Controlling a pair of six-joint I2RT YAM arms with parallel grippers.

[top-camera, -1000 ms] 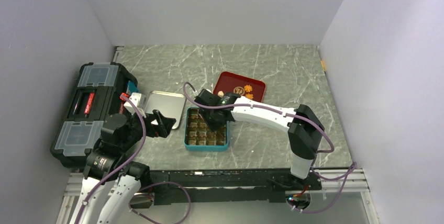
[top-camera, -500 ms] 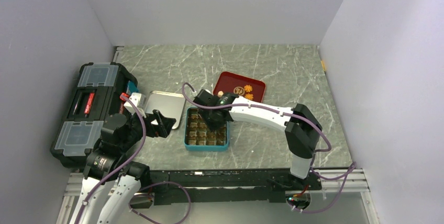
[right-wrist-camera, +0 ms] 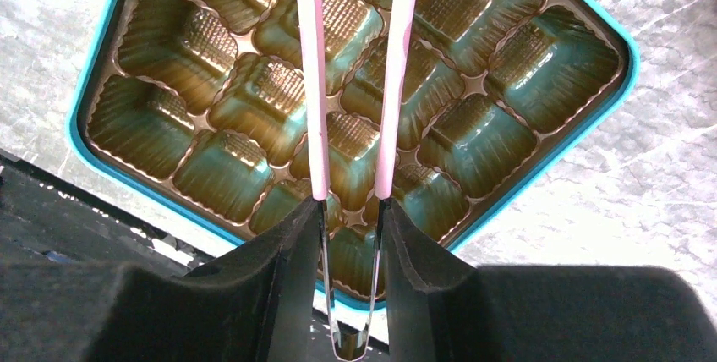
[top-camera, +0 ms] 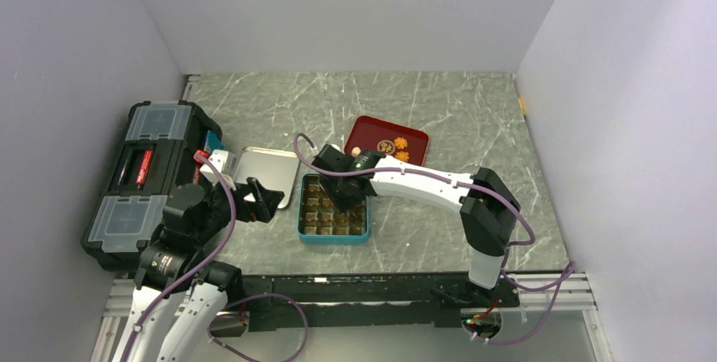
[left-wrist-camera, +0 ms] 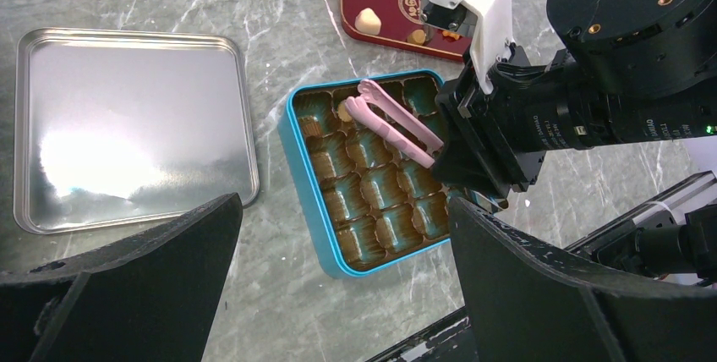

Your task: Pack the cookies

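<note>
Grey veined marble surface (top-camera: 440, 108), carrying all items. Black toolbox (top-camera: 139, 176), at the left edge. Silver lid (left-wrist-camera: 135, 159), lying flat, just left of the teal tin (top-camera: 333, 238), whose brown ribbed cells are vacant wherever they show, save one at the far left. Red tray (top-camera: 365, 129), beyond the tin and to its right, near it but apart. Left end effector (left-wrist-camera: 345, 210): fingers spread wide, nothing between them, left of the tin by the lid's near edge. Right end effector (right-wrist-camera: 351, 227): over the tin, clamped on the hinge end of the pink tongs (right-wrist-camera: 312, 83), whose two arms stand apart. Cookies (top-camera: 397, 149): several on the tray, among them a cream lump (left-wrist-camera: 367, 20). One tan piece (left-wrist-camera: 344, 111) lies in a far-row cell by the tin's left corner, right at the tong tips. Governing relation: the tongs' long axis runs from the right end effector toward that far-left corner, while the tray's stock lies far-right of the tips. The right arm is the nearer one and would likely have to swing the tongs round. Not determinable: whether the tips pinch the tan piece or merely flank it, since the right wrist view cuts them off. The right arm's wrist housing hides part of the tray.
</note>
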